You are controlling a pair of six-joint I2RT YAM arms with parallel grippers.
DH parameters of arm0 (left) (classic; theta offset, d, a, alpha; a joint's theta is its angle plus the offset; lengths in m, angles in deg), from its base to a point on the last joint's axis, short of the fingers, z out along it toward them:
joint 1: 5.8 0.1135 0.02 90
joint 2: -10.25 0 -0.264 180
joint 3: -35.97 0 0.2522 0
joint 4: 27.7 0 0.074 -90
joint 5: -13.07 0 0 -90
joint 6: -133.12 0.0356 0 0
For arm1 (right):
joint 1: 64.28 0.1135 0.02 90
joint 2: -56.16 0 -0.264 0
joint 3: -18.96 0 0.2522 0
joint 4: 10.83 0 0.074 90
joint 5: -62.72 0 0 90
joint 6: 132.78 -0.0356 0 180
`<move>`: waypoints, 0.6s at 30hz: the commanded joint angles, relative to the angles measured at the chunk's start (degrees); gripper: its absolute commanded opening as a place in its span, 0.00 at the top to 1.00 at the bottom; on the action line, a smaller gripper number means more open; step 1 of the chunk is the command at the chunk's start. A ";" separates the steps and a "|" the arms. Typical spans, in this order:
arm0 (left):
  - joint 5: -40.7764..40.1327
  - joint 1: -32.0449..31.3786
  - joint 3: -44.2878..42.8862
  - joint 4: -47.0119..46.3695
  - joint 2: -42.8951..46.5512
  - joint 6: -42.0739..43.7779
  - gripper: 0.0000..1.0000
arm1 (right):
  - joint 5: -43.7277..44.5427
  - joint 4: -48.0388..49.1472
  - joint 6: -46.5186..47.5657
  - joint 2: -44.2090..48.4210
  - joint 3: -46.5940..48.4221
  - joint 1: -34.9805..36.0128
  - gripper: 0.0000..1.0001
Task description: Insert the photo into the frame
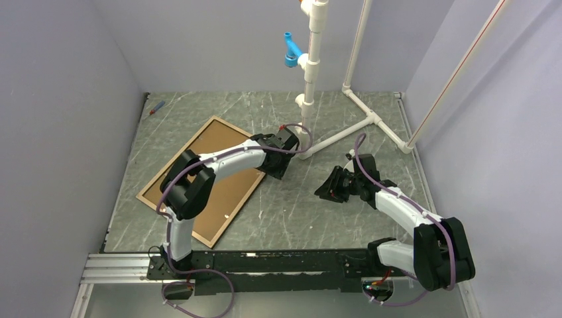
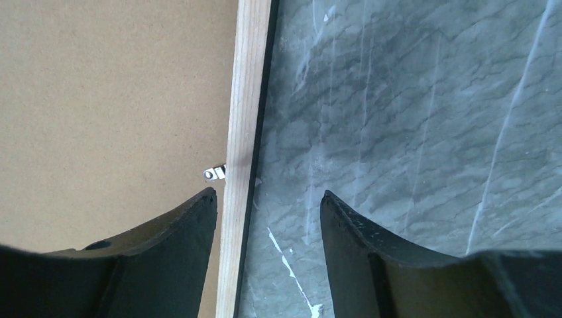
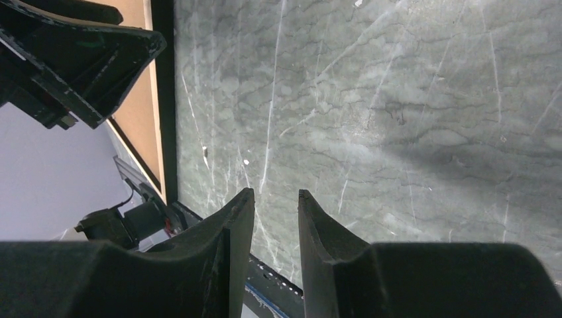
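The frame (image 1: 192, 140) lies flat on the left half of the marbled table, its light wood face up, and a plain brown backing board (image 1: 219, 142) fills it. The photo is hidden or out of view. My left gripper (image 1: 277, 169) hovers over the frame's right corner. In the left wrist view it (image 2: 268, 195) is open and straddles the wooden rail (image 2: 244, 119), gripping nothing, with a small metal clip (image 2: 214, 173) beside one fingertip. My right gripper (image 1: 325, 189) hangs over bare table to the right. Its jaws (image 3: 275, 192) stand a little apart with nothing between them.
A white pipe stand (image 1: 311, 79) with a blue fitting (image 1: 291, 50) rises at the back centre, and its feet spread to the right. A small red and blue tool (image 1: 156, 107) lies at the back left. Grey walls close in on three sides.
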 commanded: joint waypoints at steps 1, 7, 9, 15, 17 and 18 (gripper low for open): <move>0.58 0.77 -2.75 -0.88 0.07 1.27 0.38 | -0.96 -0.09 0.90 1.21 -0.19 -0.36 0.67; 4.47 2.81 -2.12 -1.40 -2.37 1.83 0.41 | -1.04 -0.39 1.17 1.13 -0.06 -0.51 0.67; 5.55 3.14 -2.42 -1.05 -3.24 2.09 0.44 | -1.07 -0.31 1.17 1.02 -0.12 -0.52 0.67; 5.69 3.32 -2.92 -0.21 -5.10 2.76 0.52 | -1.41 0.09 0.91 0.99 -0.25 -0.56 0.67; 5.56 3.36 -2.61 -0.14 -5.65 3.56 0.64 | -1.32 -0.21 1.01 1.20 -0.15 -0.54 0.67; 5.42 3.33 -2.45 0.00 -5.88 3.99 0.71 | -1.31 -0.36 1.03 1.36 -0.04 -0.55 0.67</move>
